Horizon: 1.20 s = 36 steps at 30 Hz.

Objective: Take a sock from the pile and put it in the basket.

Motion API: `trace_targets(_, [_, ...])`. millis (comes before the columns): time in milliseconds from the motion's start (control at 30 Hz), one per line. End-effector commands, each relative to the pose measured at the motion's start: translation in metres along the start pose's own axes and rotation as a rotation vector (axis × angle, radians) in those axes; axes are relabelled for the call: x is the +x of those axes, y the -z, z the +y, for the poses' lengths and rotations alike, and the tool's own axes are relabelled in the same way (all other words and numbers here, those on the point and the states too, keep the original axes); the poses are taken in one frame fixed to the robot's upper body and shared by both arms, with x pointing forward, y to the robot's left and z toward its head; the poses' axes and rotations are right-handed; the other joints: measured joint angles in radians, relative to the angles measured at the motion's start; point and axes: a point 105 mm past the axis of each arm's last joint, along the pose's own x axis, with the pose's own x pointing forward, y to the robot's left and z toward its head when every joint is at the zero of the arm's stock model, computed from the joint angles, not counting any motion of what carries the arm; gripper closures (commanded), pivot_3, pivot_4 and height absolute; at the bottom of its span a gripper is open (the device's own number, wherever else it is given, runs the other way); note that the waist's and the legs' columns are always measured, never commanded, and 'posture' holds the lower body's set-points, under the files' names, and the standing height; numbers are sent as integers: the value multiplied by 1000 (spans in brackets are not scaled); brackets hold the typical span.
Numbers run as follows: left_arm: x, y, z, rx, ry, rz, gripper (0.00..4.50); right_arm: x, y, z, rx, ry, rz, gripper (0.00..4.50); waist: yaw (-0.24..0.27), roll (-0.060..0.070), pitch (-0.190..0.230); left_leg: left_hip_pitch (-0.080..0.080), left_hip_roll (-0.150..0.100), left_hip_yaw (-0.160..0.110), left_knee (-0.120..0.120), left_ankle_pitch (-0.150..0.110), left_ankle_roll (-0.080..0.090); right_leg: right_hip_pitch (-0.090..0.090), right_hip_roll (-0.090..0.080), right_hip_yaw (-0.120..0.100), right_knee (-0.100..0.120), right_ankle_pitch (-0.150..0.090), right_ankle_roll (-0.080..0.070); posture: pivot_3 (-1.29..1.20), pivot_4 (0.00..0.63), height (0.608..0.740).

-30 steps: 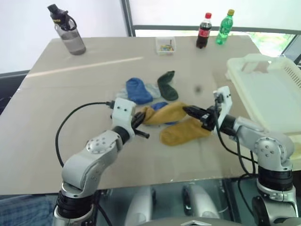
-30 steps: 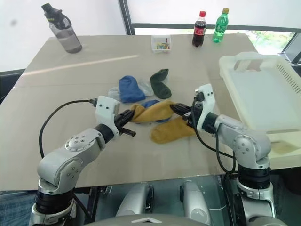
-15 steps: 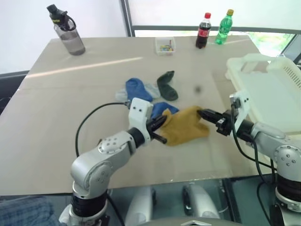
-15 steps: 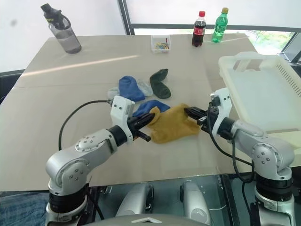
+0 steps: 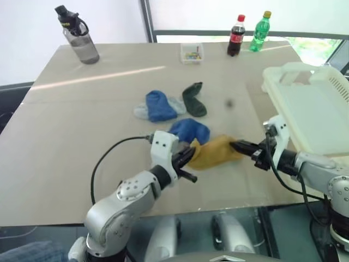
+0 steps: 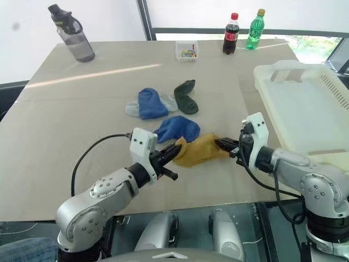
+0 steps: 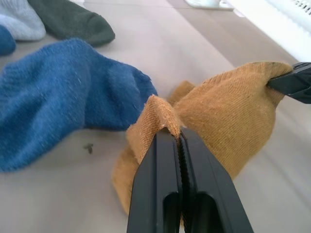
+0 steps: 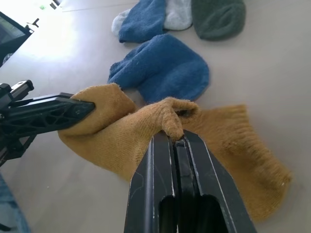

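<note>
Table clutter along the far edge.
Beige table (image 5: 82,125); grey water bottle (image 5: 76,35) with black cap at the far left corner; small clear box (image 5: 192,53) of colourful bits mid-far; cola bottle (image 5: 235,36) just beside green soda bottle (image 5: 260,31), far right.

Mustard sock (image 8: 146,128) between two end effectors

The head pair looks down over the table (image 5: 82,136); each wrist view sits close behind its hand, both sharing the mustard sock (image 7: 228,111).
</note>
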Motion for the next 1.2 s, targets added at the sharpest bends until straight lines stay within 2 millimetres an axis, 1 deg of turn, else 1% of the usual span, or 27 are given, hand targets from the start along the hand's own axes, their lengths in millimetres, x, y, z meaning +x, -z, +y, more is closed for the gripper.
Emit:
trace_targets(33, [-10, -21, -16, 2, 67, -130, 4500, -7, -13, 5, -32, -8, -50, 4490, 0, 0, 0, 0, 0, 0, 0, 0, 0, 0, 0, 0, 0, 0, 0, 0, 150, 740])
trace_targets(100, [-11, -22, -13, -21, 62, -158, 4500, -7, -17, 5, -35, -15, -68, 4490, 0, 0, 0, 0, 0, 0, 0, 0, 0, 0, 0, 0, 0, 0, 0, 0, 150, 740])
trace_targets(200, [-16, -22, -12, -62, 42, -209, 4500, -8, -23, 0, -31, -6, -88, 4490, 0, 0, 0, 0, 0, 0, 0, 0, 0, 0, 0, 0, -1, 0, 0, 0, 150, 740])
trace_targets(333, [-19, -14, -12, -134, 30, -245, 4500, 0, -18, -13, -25, 41, -67, 4490, 1, 0, 0, 0, 0, 1, 0, 0, 0, 0, 0, 1, -1, 0, 0, 0, 150, 740])
trace_targets(433, [-19, -15, -12, -178, 28, -301, 4500, 6, -20, -25, -37, 89, -76, 4490, 2, 0, 0, 0, 0, 1, 0, 0, 0, 0, 0, 1, -1, -2, -4, 0, 150, 740])
trace_targets(600, [-17, -20, -16, -200, 36, -362, 4500, 11, -22, -29, -45, 92, -78, 4490, 1, 0, 0, 0, 0, 1, 0, 0, 0, 0, 0, 1, -1, -2, -4, 0, 150, 740])
trace_targets(700, [-15, -17, -17, -215, 18, -348, 4500, 14, -19, -33, -48, 101, -57, 4490, 1, 0, 0, 0, 0, 1, 0, 0, 0, 0, 0, 1, -2, -2, -4, 0, 150, 740])
trace_targets(767, [-11, -13, -12, -221, -15, -321, 4500, 15, -15, -35, -53, 113, -41, 4490, 0, 0, 0, 0, 0, 1, 0, 0, 0, 0, 0, 1, -2, -2, -4, 0, 150, 740])
trace_targets(833, [-6, -4, -7, -190, -43, -263, 4500, 17, -12, -38, -52, 122, -29, 4490, 1, 0, 0, 0, 0, 1, 0, 0, 0, 0, 0, 1, -2, -3, -3, 0, 150, 740])
trace_targets(933, [-3, 1, -4, -193, -53, -244, 4500, 19, -8, -41, -50, 131, -20, 4490, 0, 0, 0, 0, 0, 1, 0, 0, 0, 0, 0, 1, -1, -2, -1, 0, 150, 740])
trace_targets(1000, [-5, -2, -5, -232, -27, -273, 3835, 20, -7, -41, -51, 130, -19, 4500, 0, 0, 0, 0, 0, 1, 0, 0, 0, 0, 0, 1, -2, -1, 1, 0, 150, 740])
trace_targets(1033, [-5, -3, -5, -241, -27, -282, 3583, 20, -7, -41, -51, 130, -19, 4500, 0, 0, 0, 0, 0, 1, 0, 0, 0, 0, 0, 1, -2, -1, 1, 0, 150, 740])
trace_targets(1067, [-5, -1, -3, -233, -46, -270, 3194, 20, -7, -41, -51, 130, -19, 4500, 0, 0, 0, 0, 0, 1, 0, 0, 0, 0, 0, 1, -2, 0, 0, 0, 150, 740])
trace_targets(1100, [-5, 2, -1, -200, -67, -247, 2599, 20, -7, -42, -51, 130, -18, 4500, 0, 0, 0, 0, 0, 1, 0, 0, 0, 0, 0, 1, -2, 0, 0, 0, 150, 740])
trace_targets(1133, [-6, 5, 1, -177, -80, -231, 2241, 19, -6, -42, -50, 130, -18, 4500, 0, 0, 0, 0, 0, 1, 0, 0, 0, 0, 0, 1, -2, 0, 0, 0, 150, 740])
trace_targets(1200, [-11, 9, 0, -158, -72, -208, 1240, 18, -6, -43, -50, 131, -18, 4500, -1, 0, 0, 0, 0, 1, 0, 0, 0, 0, 0, 1, -1, 0, 0, 0, 150, 740])
